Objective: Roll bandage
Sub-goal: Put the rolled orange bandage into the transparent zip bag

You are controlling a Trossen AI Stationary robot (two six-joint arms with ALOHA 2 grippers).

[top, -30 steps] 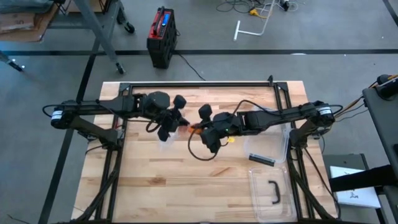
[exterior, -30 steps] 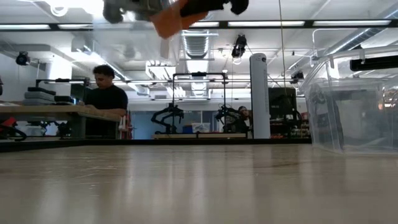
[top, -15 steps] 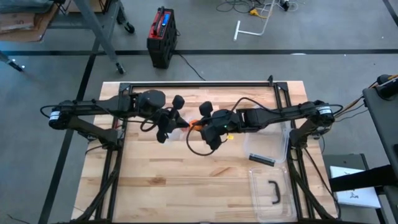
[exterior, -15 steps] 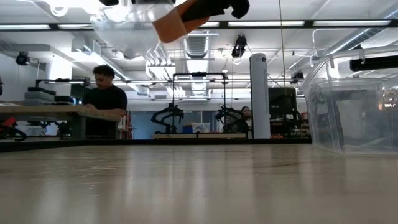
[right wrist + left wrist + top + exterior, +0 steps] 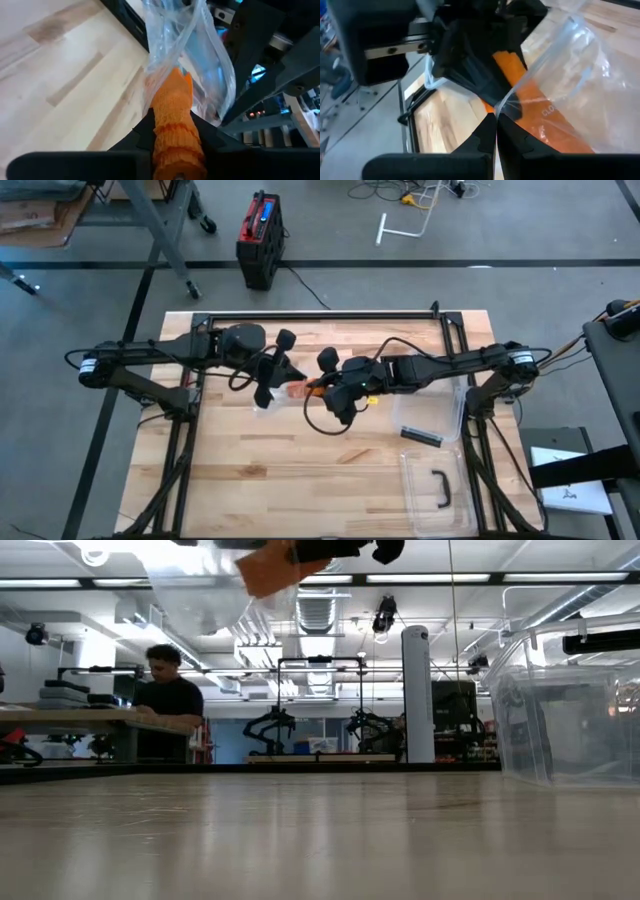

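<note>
Both arms hang in the air above the table's middle. My right gripper [image 5: 172,145] is shut on an orange rolled bandage [image 5: 171,112], also visible as the bandage [image 5: 298,390] in the high view. My left gripper [image 5: 495,127] is shut on a clear plastic bag [image 5: 575,75], which hangs below it as the bag [image 5: 266,402] in the high view. The bandage's free end [image 5: 172,80] meets the bag [image 5: 195,45] and shows orange through its clear wall [image 5: 540,107]. Whether that end is inside the bag, I cannot tell. My left gripper pinches the bag's upper edge [image 5: 504,107] between its two shut fingers, coming from the table's left and slanting down. The bag is clear of the table and hangs slack beyond the fingers. My right gripper pinches the bandage roll's rear part [image 5: 175,150] between its two fingers, which lie along the roll. It comes from the table's right and slants down. The roll is clear of the table, and its free end points toward the bag.
A clear plastic bin [image 5: 448,402] with a black handle on its rim stands at the table's right; it also shows in the low view [image 5: 570,700]. Its lid with a black handle [image 5: 440,488] lies near the front right. A person [image 5: 170,690] sits in the room behind.
My left gripper has risen slightly and rolled with the bag, whose slack part now hangs spread out beside the bandage's end. My right gripper has stayed in place with the bandage.
</note>
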